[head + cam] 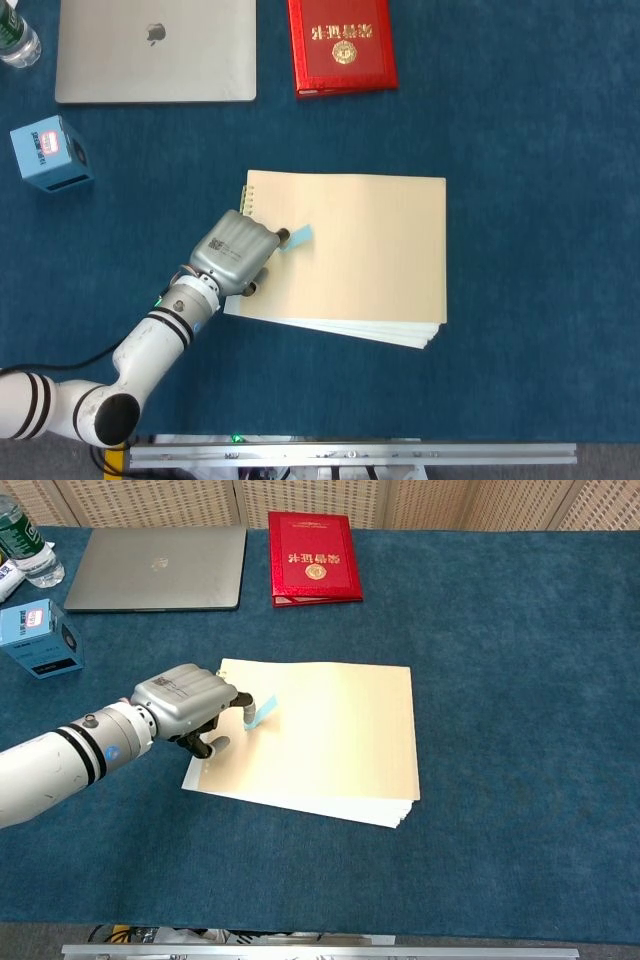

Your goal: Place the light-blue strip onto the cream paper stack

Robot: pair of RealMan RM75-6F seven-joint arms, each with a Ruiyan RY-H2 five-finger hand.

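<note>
Matt cream paper stack, napped blue tablecloth

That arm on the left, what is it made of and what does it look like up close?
The left arm is a chain of smooth white rounded segments with black bands at the joints. Its wrist is a silvery metal cuff with a small green light. The left hand has a grey metallic shell over the back, printed with a small label, and darker fingers. The right arm and hand are not in view.

The left hand has a smooth grey-silver metal back bearing a small printed label, dark fingers, and joins a glossy white arm ringed with black bands near the wrist.
</note>
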